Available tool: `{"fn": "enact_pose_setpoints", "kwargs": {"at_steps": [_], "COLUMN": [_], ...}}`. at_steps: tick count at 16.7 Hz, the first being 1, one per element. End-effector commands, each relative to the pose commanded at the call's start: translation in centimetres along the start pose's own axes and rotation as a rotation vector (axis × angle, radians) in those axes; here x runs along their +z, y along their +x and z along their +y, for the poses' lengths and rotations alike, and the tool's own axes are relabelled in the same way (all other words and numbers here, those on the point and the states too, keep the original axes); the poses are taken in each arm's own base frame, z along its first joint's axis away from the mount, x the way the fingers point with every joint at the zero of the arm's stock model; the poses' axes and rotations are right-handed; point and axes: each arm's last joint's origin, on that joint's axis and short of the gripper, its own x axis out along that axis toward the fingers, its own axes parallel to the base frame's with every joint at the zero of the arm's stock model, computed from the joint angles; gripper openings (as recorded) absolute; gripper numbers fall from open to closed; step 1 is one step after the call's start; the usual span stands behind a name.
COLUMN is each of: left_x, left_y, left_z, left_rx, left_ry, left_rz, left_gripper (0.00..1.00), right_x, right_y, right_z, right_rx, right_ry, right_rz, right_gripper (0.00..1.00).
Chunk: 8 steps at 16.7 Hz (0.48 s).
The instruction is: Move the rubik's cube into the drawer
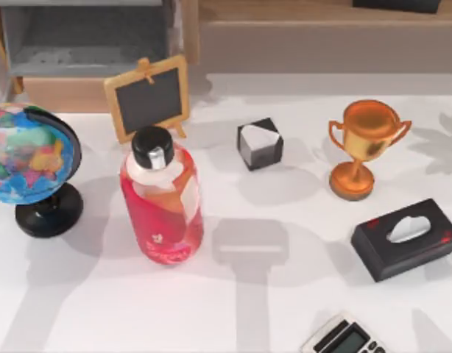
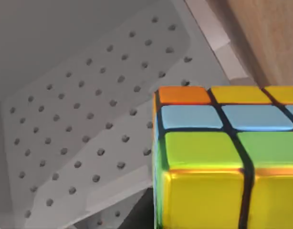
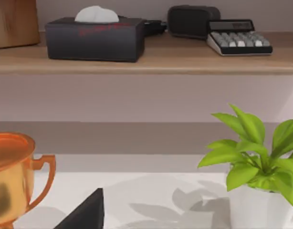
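Rubik's cube [image 2: 223,157]: seen close in my left wrist view, orange, yellow, blue and green tiles with dark gaps, sitting right under the left hand's camera. Whether the left hand's fingers are clamped on it, apart or together, I cannot tell.

Drawer [image 2: 89,95]: grey perforated floor and grey inner walls lie directly beyond and beneath the cube, with a strip of tan wood at one edge. In the top view the drawer [image 1: 86,44] sits at the far left corner of the bench, grey inside, tan front panel toward me. Whether the cube rests on the floor or hangs above it, I cannot tell.

Governing relation: cube lies straight ahead of the left hand and over the drawer's interior, so I judge the left arm the one at work and the remaining move a release and withdrawal, not a carry.

Right hand: parked on the right side, facing a trophy [image 3: 10,176], a potted plant [image 3: 254,157] and a long wooden shelf [image 3: 146,59]. Its fingers I cannot tell.

Other bench stock, outward from the drawer: small chalkboard [image 1: 148,98], globe [image 1: 31,158], red bottle [image 1: 163,202], black-and-white cube [image 1: 259,143], tissue box [image 1: 406,237], calculator [image 1: 344,340].
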Motion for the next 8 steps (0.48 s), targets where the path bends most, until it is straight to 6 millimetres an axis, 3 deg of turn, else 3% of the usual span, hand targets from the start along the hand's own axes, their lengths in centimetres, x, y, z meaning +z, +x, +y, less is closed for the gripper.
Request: {"fn": "enact_pose_setpoints", "kwargs": {"at_steps": [4, 8], "left_x": [-3.4, -9.4], "left_y": [4.2, 10.1], "left_z": [7.6, 15.7], "left_rx": [-0.028, -0.083], "left_ry": [-0.018, -0.15], "left_rz": [0.266, 0.517], "left_gripper": [0.0, 0.0], "right_x": [0.0, 0.0], "right_y": [0.0, 0.0], "right_z": [0.0, 0.0], "right_rx": [0.0, 0.0], "right_ry": [0.0, 0.0], "right_rz": [0.0, 0.0], "right_gripper": [1.0, 1.0]}}
